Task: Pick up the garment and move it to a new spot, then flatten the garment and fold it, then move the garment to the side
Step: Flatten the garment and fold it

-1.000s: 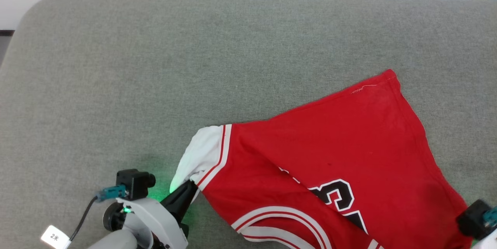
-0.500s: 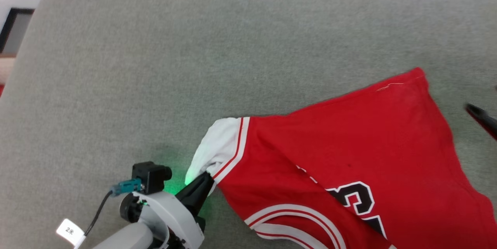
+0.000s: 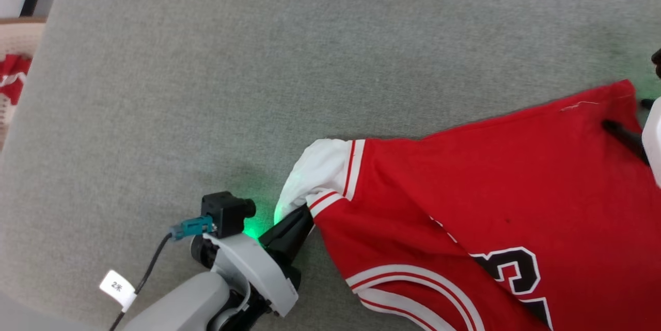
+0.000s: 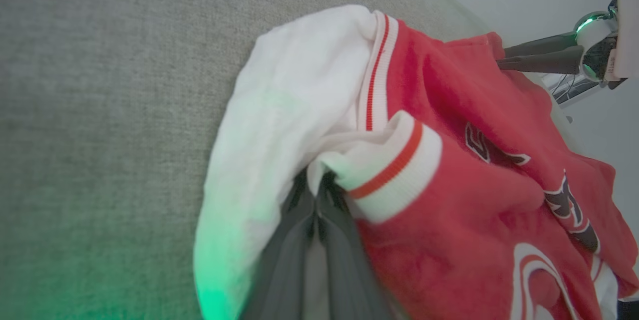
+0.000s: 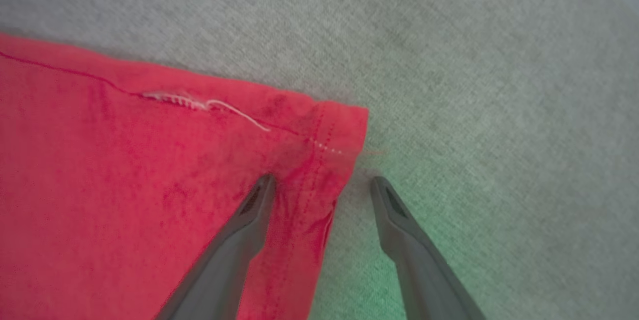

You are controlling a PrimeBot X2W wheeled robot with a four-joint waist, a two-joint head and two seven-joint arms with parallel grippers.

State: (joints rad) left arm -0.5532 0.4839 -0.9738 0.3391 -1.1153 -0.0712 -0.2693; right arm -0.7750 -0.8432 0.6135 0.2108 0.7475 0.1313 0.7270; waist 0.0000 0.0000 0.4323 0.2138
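Observation:
The garment, a red jersey with black white-outlined numerals and striped trim, lies spread on the grey cushion at the right of the head view. My left gripper is shut on its white sleeve piece; in the left wrist view the fingers pinch the bunched white fabric of the garment. My right gripper stands open at the far hem corner. In the right wrist view the right gripper straddles that corner of the garment, one finger over red cloth, the other over cushion. The right gripper also appears in the left wrist view.
The grey fabric cushion stretches wide to the left of and beyond the jersey. At the far left edge stands a pale woven basket with something red in it. A dark strip runs at the upper left corner.
The camera has shifted, sliding the whole picture. My right gripper has opened wide and come up to the jersey's far hem corner. The left gripper keeps its hold on the sleeve.

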